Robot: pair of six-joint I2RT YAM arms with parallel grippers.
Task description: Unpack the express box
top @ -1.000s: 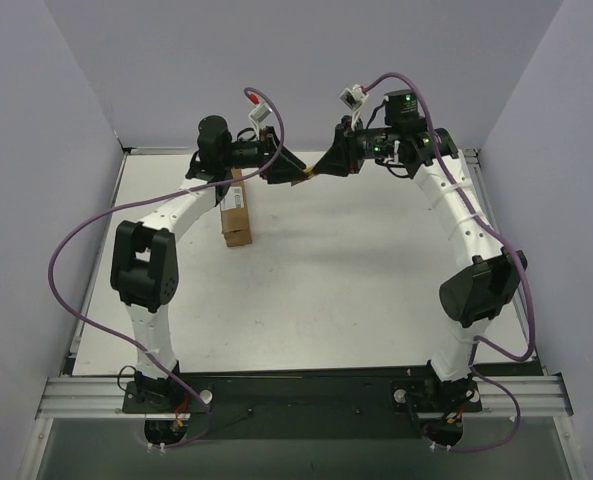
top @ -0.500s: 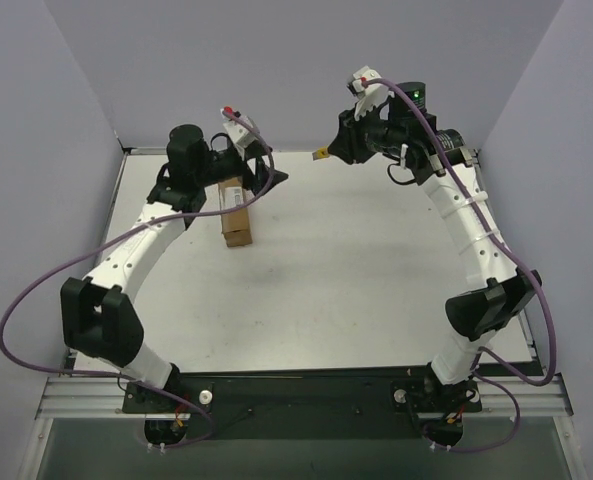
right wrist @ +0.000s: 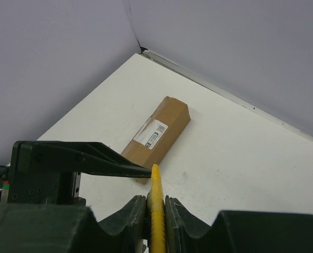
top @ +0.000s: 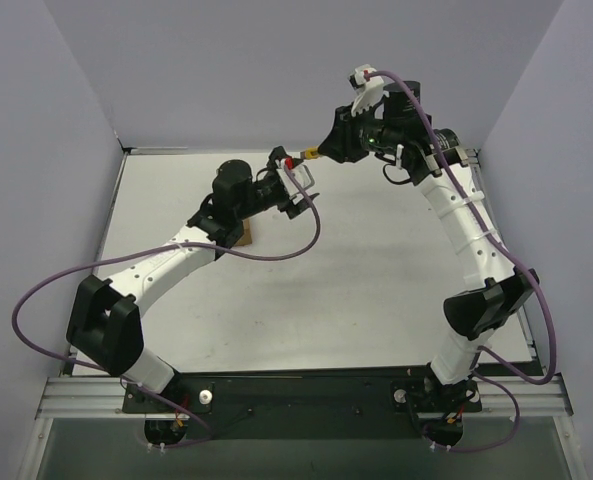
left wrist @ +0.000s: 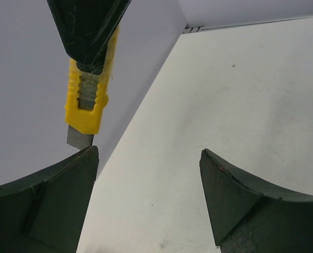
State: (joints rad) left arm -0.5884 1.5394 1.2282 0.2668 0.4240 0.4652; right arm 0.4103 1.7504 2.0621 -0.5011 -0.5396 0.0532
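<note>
Brown box (right wrist: 157, 130): closed, uncut, label (right wrist: 153, 132) up, on worktop (right wrist: 240, 158) upper centre of right wrist view; right gripper (right wrist: 155, 203) pinching yellow knife (left wrist: 86, 100); left gripper (left wrist: 149, 154) spread, empty, below blade; cutting and emptying judged outstanding.

a yellow knife (left wrist: 87, 103) is up above a white table (top: 356, 270). its short grey blade (left wrist: 78, 137) sticks out. pale purple walls (top: 226, 60) stand around the table.
</note>
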